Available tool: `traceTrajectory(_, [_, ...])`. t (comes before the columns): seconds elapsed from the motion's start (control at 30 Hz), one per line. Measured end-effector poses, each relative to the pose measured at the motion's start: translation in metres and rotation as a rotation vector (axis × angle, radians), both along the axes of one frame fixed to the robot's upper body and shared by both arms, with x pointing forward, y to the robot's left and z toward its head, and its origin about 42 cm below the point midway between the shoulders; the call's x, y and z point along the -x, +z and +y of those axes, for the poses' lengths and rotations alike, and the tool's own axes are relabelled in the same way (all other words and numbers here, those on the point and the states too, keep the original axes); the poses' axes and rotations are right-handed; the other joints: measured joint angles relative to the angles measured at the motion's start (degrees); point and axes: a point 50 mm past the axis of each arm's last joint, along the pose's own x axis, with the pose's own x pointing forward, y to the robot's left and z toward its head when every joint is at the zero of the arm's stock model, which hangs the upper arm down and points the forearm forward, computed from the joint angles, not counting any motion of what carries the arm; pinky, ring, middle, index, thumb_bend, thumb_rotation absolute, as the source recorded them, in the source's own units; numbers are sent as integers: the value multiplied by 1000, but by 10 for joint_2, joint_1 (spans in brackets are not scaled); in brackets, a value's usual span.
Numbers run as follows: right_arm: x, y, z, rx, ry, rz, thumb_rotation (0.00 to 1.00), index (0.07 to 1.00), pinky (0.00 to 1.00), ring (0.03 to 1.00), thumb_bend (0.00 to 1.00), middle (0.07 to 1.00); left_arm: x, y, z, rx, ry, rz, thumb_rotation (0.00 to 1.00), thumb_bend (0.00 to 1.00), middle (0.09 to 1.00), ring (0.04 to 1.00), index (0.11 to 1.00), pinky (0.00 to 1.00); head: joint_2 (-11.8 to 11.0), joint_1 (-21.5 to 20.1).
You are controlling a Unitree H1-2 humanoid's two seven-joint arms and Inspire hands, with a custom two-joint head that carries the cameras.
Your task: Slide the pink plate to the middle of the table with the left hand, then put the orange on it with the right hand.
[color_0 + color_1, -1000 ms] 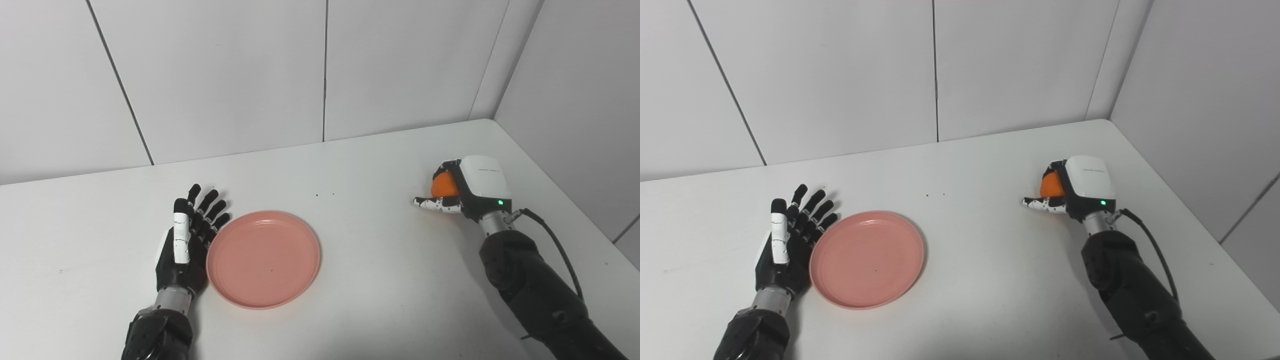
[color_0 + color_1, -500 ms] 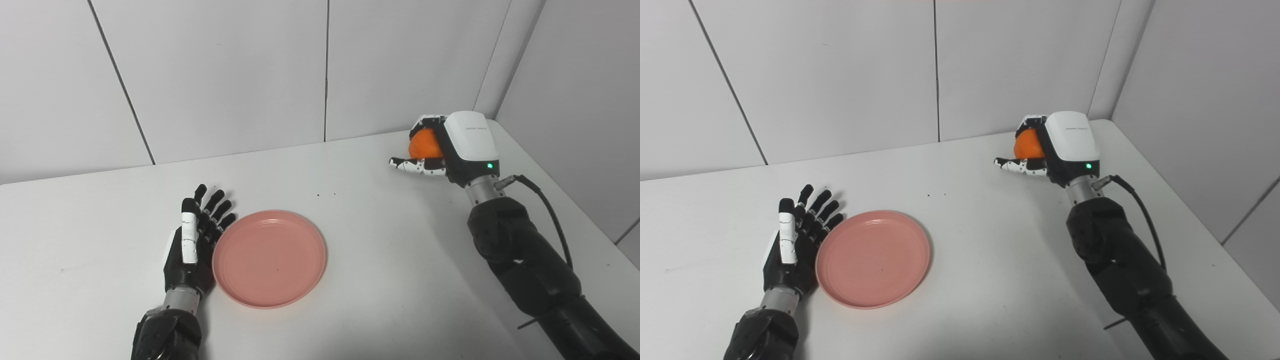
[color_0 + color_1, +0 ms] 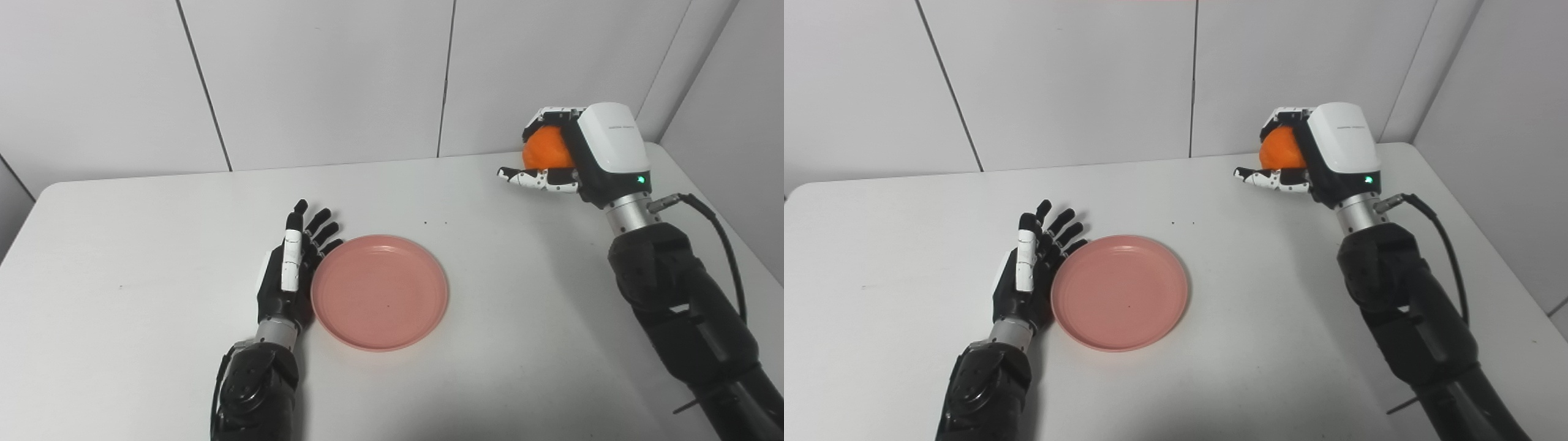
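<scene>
Up above the far right of the white table (image 3: 122, 245), the right hand (image 3: 588, 153) grips one orange (image 3: 547, 149), fingers curled around it. Lower down, the left hand (image 3: 288, 275) lies edge-on, fingers spread straight, against the left rim of one pink plate (image 3: 380, 291) mid-table.

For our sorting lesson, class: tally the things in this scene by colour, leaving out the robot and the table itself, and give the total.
Pink: 1, the plate, lying on the table beside the left hand
Orange: 1, the orange, held above the table in the right hand
Total: 2
</scene>
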Motion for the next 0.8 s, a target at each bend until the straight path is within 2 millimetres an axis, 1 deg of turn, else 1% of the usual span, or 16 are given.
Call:
traceTrajectory(0.03, [1, 2, 2, -2, 9, -6, 279, 331, 134, 177, 423, 254, 0, 0, -1, -1, 0, 0, 867, 975, 899, 866, 995, 808, 0, 6])
traceTrajectory(0.1, [4, 7, 10, -14, 33, -26, 248, 312, 127, 170, 419, 248, 1, 0, -1, -3, 4, 1, 861, 989, 904, 868, 995, 807, 1, 12])
traceTrajectory(0.2, [8, 12, 21, -33, 71, -42, 263, 314, 143, 187, 409, 267, 1, 0, -2, -14, 5, 0, 858, 994, 905, 872, 998, 809, 1, 20])
traceTrajectory(0.33, [10, 17, 39, -55, 123, -41, 249, 307, 147, 191, 399, 273, 1, 0, -2, -16, 5, -1, 854, 985, 910, 872, 999, 818, 0, 23])
traceTrajectory(0.47, [13, 25, 58, -68, 176, -53, 291, 309, 140, 185, 403, 269, 1, 0, -2, -15, 6, -3, 849, 992, 908, 871, 998, 814, -2, 20])
traceTrajectory(0.57, [13, 30, 70, -65, 210, -65, 345, 311, 132, 177, 405, 262, 1, -1, -1, -15, 7, -3, 856, 987, 905, 868, 999, 813, -2, 18])
traceTrajectory(0.67, [13, 32, 79, -58, 234, -67, 350, 335, 132, 181, 406, 273, 1, -1, -2, -15, 6, -3, 859, 981, 903, 866, 999, 825, -1, 18])
traceTrajectory(0.8, [16, 35, 93, -65, 268, -76, 253, 296, 128, 176, 421, 267, 1, -1, -1, -15, 7, -4, 860, 978, 906, 867, 999, 840, 0, 14])
